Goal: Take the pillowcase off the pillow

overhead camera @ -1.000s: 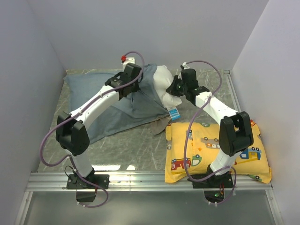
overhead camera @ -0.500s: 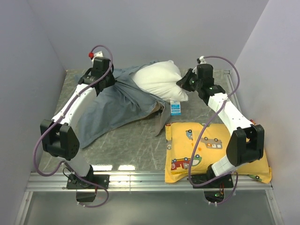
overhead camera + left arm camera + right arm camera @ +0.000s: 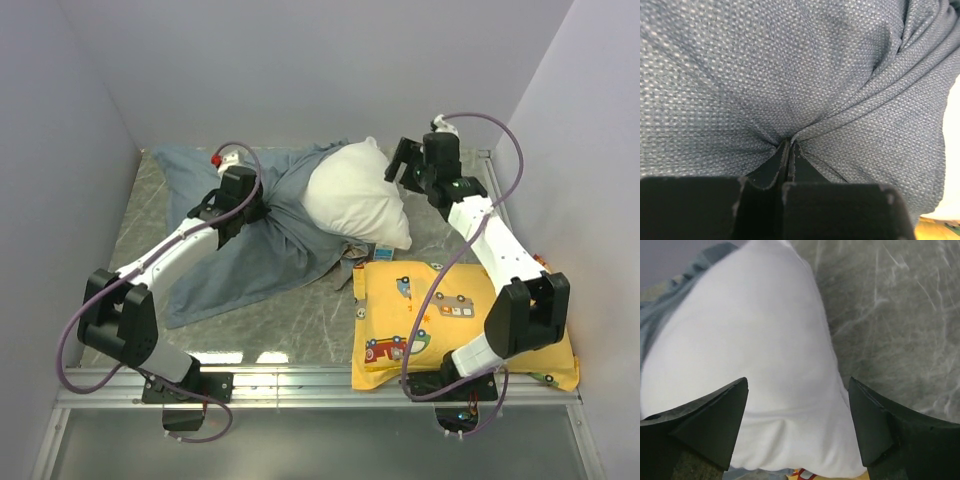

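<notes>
Seen from above, the pillow (image 3: 358, 195) lies at about 12 o'clock on the grey marbled desk (image 3: 290, 310), a plump white shape running from 11 o'clock down towards 5 o'clock. Most of it is bare. The pillowcase (image 3: 240, 255) is bunched against the pillow's 9 o'clock side and spreads from there across the desk towards 8 o'clock, showing its plain dusty blue-grey face (a strip of it also curls round behind the pillow at 11 o'clock). Whether any of the pillow's end is inside the fabric cannot be told from these views.

The left claw (image 3: 788, 145) is closed tight on a pinch of the pillowcase, and creases fan out from the point where its black fingers meet. In the overhead view this claw sits on the fabric just at 9 o'clock of the pillow.

The right claw (image 3: 797, 390) stands wide open with nothing in it. Its two dark fingers (image 3: 715, 415) frame the white pillow below, one on each side. From above it hangs near the pillow's 1 o'clock corner.

A yellow pillow (image 3: 460, 320) printed with cartoon vehicles lies at 5 o'clock of the desk, its far edge just beside the white pillow's lower end.
</notes>
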Available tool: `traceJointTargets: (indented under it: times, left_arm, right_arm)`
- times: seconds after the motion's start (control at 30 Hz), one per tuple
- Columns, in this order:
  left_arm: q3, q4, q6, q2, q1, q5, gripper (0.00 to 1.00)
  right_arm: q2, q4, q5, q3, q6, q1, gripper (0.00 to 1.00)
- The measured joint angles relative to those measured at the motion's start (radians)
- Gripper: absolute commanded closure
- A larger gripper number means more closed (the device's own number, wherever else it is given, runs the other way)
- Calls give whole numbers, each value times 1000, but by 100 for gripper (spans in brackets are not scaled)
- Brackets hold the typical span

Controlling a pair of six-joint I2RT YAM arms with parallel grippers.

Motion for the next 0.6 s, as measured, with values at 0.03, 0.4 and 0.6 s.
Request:
traceJointTargets:
  times: [0.03,0.4,0.6]
  left_arm:
    - [-18,13,-8,-12,-4,0,100]
    - [-97,99,-53,-49,-16,-3,100]
    - [-25,33,-43,-44,-35,15,99]
  right_arm:
    - [6,-8,4,26,-11,10,11]
    - [453,-26,-30,396,-51,146,44]
    - [467,166,-86,238,11,142,100]
